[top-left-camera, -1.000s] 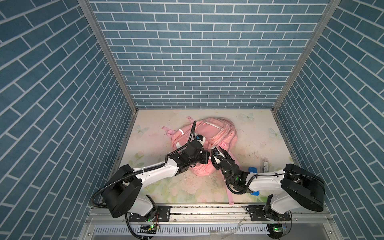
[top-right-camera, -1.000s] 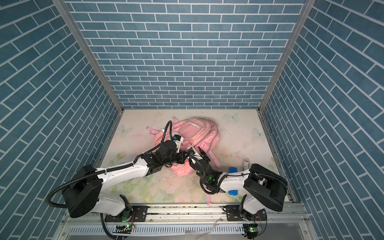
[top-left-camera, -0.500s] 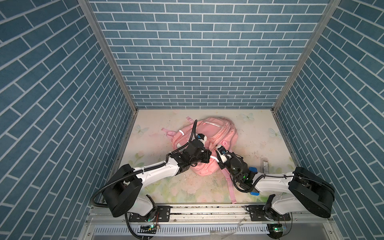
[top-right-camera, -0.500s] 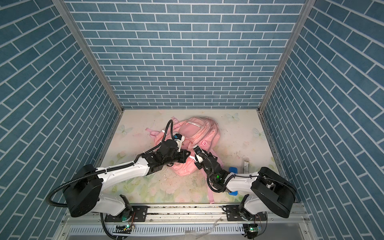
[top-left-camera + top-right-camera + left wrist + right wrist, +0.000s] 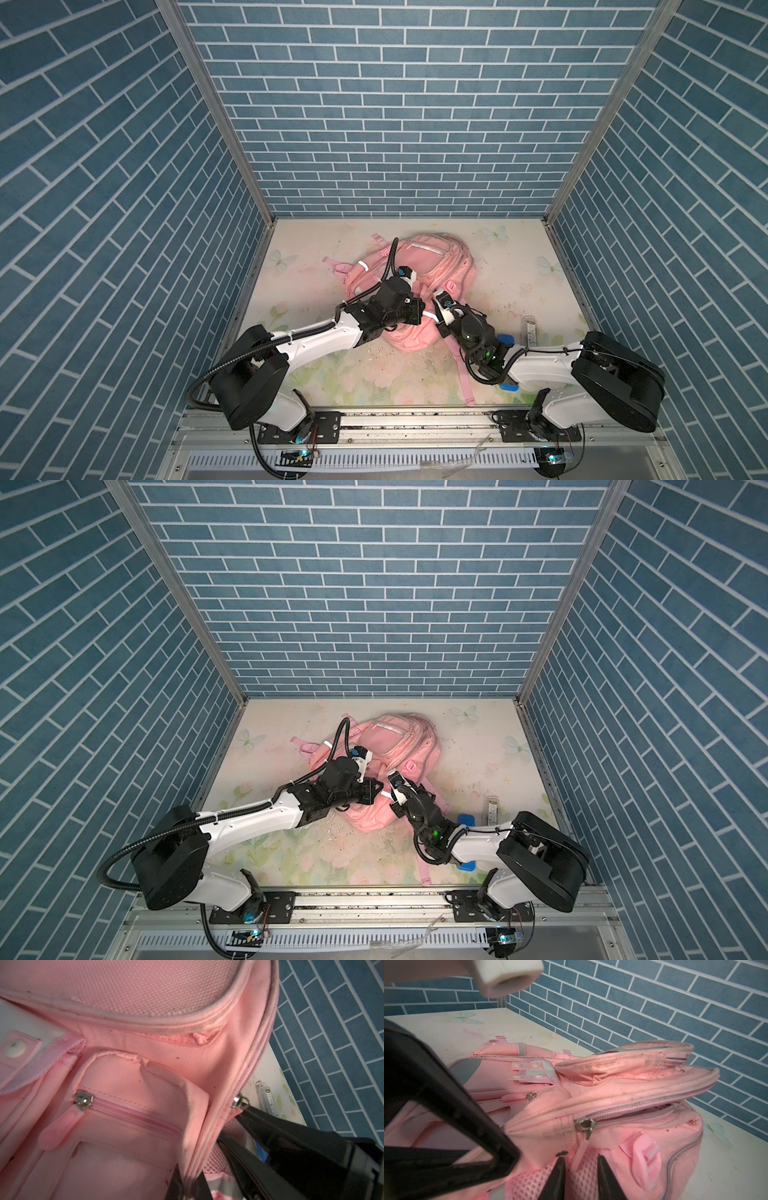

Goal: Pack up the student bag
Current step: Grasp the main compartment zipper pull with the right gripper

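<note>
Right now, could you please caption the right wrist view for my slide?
Right hand straddles the zip pull of the pink bag; left hand pinches the fabric beside it.

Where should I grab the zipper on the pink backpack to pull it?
Pinch the flat pink pull tab dangling from the metal slider on the pink backpack. Come from its free end, squeezing both flat faces: it is thin and hangs loose, while the slider is tiny.

Reaches in from near left with the left arm (image 5: 316,345), forearm low, left gripper (image 5: 188,1186) pinched tight on the student bag (image 5: 145,1001). Stretches the right arm (image 5: 540,368) in from near right, right gripper (image 5: 580,1156) narrowly parted (tips close beside the left's).
</note>
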`<state>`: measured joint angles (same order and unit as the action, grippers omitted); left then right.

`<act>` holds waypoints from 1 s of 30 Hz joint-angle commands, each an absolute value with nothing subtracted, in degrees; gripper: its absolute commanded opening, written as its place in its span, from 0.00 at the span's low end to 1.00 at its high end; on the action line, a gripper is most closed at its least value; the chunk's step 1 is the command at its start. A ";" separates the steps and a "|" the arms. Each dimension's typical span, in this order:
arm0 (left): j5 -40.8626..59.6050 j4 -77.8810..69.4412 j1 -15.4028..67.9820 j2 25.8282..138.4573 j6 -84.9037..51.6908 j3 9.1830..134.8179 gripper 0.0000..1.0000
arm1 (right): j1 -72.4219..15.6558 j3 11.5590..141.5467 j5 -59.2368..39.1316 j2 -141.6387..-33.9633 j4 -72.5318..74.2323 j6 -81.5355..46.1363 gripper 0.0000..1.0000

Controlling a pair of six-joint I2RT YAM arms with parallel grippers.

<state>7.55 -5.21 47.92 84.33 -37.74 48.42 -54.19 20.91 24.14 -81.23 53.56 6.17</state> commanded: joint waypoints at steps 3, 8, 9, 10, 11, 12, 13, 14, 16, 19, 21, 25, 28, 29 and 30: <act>8.70 -10.91 48.36 83.33 -37.99 51.68 0.00 | -52.44 22.05 21.83 -80.66 54.80 3.70 0.20; 8.63 -10.38 48.39 83.47 -37.79 51.81 0.00 | -51.89 22.45 15.24 -79.93 53.26 4.90 0.19; 8.75 -10.38 48.43 83.55 -37.71 51.93 0.00 | -51.86 22.71 13.87 -80.19 53.01 5.25 0.19; 8.78 -10.32 48.46 83.57 -37.69 51.95 0.00 | -51.80 23.28 13.37 -80.53 52.46 5.60 0.19; 8.78 -10.24 48.49 83.58 -37.64 52.02 0.00 | -51.71 23.82 13.47 -80.81 51.80 5.62 0.19; 8.73 -10.16 48.47 83.58 -37.62 52.12 0.00 | -51.69 24.43 13.53 -81.21 50.92 5.62 0.18; 8.76 -10.15 48.52 83.57 -37.62 52.11 0.00 | -51.51 24.98 13.96 -81.58 50.24 5.52 0.16; 8.72 -10.07 48.53 83.52 -37.54 52.12 0.00 | -51.37 25.62 14.60 -81.96 49.62 5.11 0.14; 8.59 -10.08 48.61 83.41 -37.53 52.03 0.00 | -51.14 26.23 14.14 -82.11 48.83 4.46 0.11; 8.30 -9.59 48.62 83.23 -37.38 51.98 0.00 | -51.13 26.46 15.45 -81.98 48.26 3.66 0.08; 8.26 -9.02 48.67 83.05 -36.97 52.01 0.00 | -51.11 26.07 16.53 -81.41 48.04 3.12 0.07; 7.47 -7.15 48.60 82.32 -35.44 52.03 0.00 | -51.15 24.43 15.88 -79.35 47.99 2.68 0.04; 7.07 -5.79 48.56 81.83 -33.84 51.92 0.00 | -51.05 23.55 14.44 -78.17 47.59 2.86 0.01; 6.98 -5.32 48.58 81.67 -33.16 51.95 0.00 | -51.02 23.39 14.27 -78.00 47.41 2.81 0.00; 6.96 -4.63 48.57 81.44 -32.08 51.99 0.00 | -50.90 23.46 14.26 -77.79 46.73 2.78 0.00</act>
